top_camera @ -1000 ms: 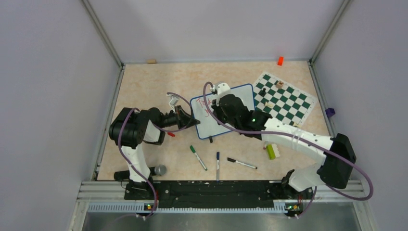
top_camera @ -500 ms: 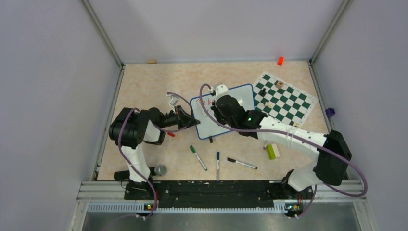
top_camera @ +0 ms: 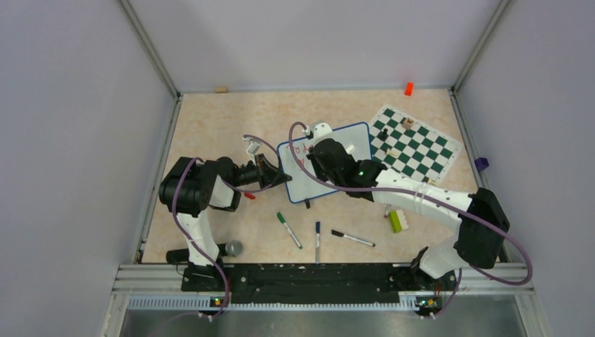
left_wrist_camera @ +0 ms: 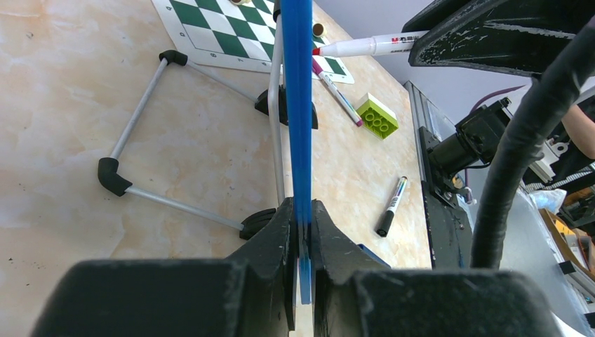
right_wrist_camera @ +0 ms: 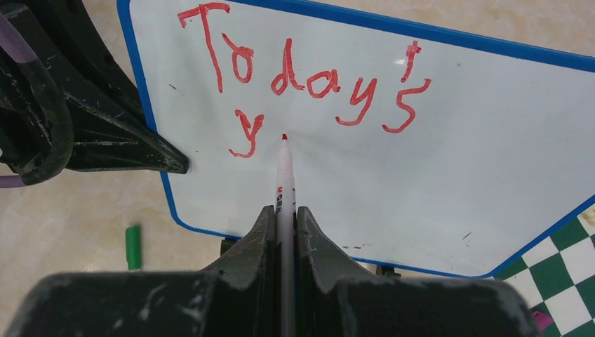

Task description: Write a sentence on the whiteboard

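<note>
The whiteboard [top_camera: 356, 138], white with a thin blue frame, stands tilted at mid-table. My left gripper [top_camera: 285, 177] is shut on its left edge; the left wrist view shows the blue frame [left_wrist_camera: 298, 105] pinched between the jaws of the left gripper [left_wrist_camera: 302, 225]. My right gripper [right_wrist_camera: 284, 217] is shut on a white red-tipped marker [right_wrist_camera: 283, 175]. Its tip is at the board [right_wrist_camera: 456, 175], just right of a red "y". The sentence [right_wrist_camera: 309, 84] reads "Today's" with that "y" beneath. In the top view the right gripper [top_camera: 313, 156] covers most of the writing.
A green-and-white chess mat [top_camera: 414, 140] with small pieces lies right of the board. Green [top_camera: 288, 229], blue [top_camera: 317, 239] and black [top_camera: 353, 239] markers lie near the front, with a green brick [top_camera: 396, 221] to their right. An orange block [top_camera: 408, 88] sits by the back wall.
The right arm has shifted slightly left across the board with the marker. The left gripper and the board have not moved.
</note>
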`<act>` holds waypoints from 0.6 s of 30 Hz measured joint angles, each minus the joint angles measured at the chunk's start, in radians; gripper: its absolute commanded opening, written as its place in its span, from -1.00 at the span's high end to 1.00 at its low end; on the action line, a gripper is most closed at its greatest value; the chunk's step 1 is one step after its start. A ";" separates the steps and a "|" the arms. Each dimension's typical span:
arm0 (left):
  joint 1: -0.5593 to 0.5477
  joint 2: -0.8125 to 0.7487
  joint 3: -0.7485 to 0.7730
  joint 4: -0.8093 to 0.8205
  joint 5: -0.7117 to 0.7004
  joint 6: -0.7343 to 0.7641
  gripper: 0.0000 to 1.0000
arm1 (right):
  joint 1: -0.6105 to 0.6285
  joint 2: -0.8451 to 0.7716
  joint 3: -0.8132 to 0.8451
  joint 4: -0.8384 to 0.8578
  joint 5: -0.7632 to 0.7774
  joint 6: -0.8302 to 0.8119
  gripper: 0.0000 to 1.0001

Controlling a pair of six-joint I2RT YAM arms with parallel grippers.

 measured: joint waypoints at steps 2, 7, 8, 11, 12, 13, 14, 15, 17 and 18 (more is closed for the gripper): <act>0.000 0.000 0.000 0.000 0.000 0.000 1.00 | 0.000 0.004 0.001 0.000 0.004 -0.002 1.00; 0.001 0.000 0.000 -0.004 -0.003 -0.001 1.00 | 0.000 0.032 0.013 0.001 0.005 -0.003 1.00; 0.001 0.000 0.000 -0.006 -0.005 -0.001 1.00 | 0.000 0.032 0.013 0.001 0.004 -0.003 1.00; 0.001 0.000 0.000 -0.006 -0.005 -0.001 1.00 | 0.000 0.032 0.013 0.001 0.003 -0.006 1.00; 0.001 0.000 0.000 -0.007 -0.005 -0.001 1.00 | 0.000 0.032 0.013 0.001 0.002 -0.010 1.00; 0.001 0.000 0.000 -0.006 -0.005 -0.001 1.00 | 0.000 0.032 0.013 0.001 0.001 -0.011 1.00; 0.001 0.000 0.000 -0.006 -0.005 -0.001 1.00 | 0.000 0.032 0.013 0.001 -0.001 -0.012 1.00; 0.001 0.000 0.000 -0.006 -0.005 -0.001 1.00 | 0.000 0.032 0.013 0.000 -0.003 -0.014 1.00; 0.001 0.000 0.000 -0.006 -0.005 -0.001 1.00 | 0.000 0.032 0.013 0.000 -0.005 -0.016 1.00; 0.001 0.000 0.000 -0.006 -0.005 -0.001 1.00 | 0.000 0.032 0.013 0.000 -0.007 -0.018 1.00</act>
